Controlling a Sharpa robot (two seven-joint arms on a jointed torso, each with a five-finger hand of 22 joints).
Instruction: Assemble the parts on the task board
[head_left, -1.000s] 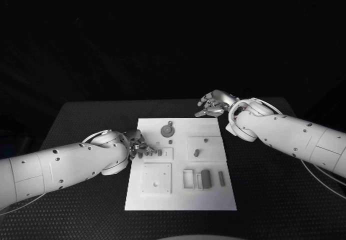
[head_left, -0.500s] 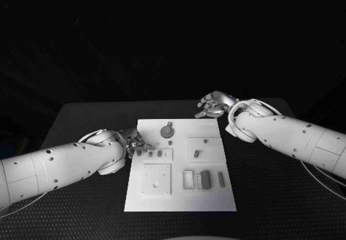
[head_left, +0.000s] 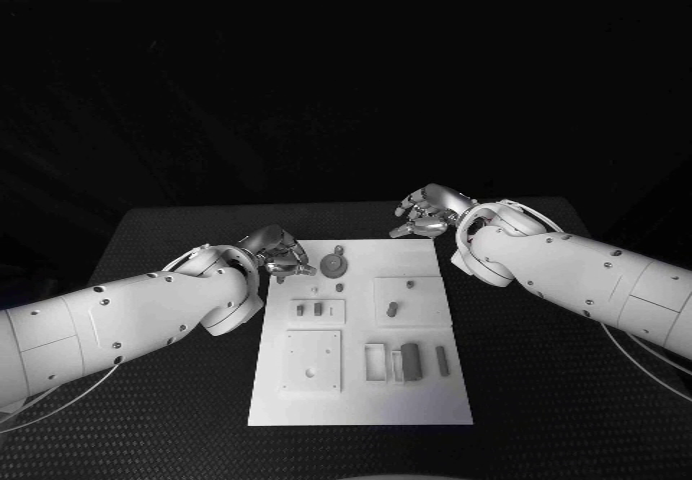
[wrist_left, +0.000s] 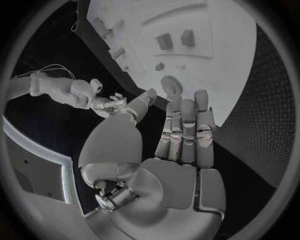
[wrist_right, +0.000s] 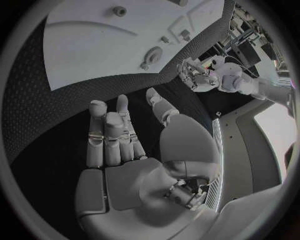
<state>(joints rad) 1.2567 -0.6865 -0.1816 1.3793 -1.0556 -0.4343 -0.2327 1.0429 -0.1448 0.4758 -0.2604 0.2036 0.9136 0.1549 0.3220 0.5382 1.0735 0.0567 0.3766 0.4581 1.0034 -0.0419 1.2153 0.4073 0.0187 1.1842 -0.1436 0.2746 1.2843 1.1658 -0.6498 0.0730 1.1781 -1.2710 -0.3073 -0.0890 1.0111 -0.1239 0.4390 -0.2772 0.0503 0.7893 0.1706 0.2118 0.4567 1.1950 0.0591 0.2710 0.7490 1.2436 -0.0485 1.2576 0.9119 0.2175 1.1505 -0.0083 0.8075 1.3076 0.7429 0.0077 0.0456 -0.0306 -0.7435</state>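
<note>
Nearest on the task board (head_left: 361, 400): a square plate with a hole (head_left: 312, 360) at near left, and beside it a rack of upright slots with two dark bars (head_left: 411, 358). Mid board: a small plate with two short pegs (head_left: 309, 309), and right of it a plate with a slanted piece (head_left: 395, 299). Far end: the round disc part (head_left: 335, 263).

Change: the left hand (head_left: 274, 252) has moved up from the peg plate at the board's left edge to the far-left corner, now just beside the disc. Its wrist view shows the fingers straight and close together, thumb apart, nothing held; the disc (wrist_left: 171, 86) lies past the fingertips. I judge it is lining up to take the disc; nothing has been picked yet.

The right hand (head_left: 426, 212) stays off the board's far-right corner over the table (head_left: 173, 235), fingers loosely extended, palm empty in its wrist view.

Nothing stands between the left hand and the disc. The disc lies flat, so a pinch at its edge looks fiddly.
</note>
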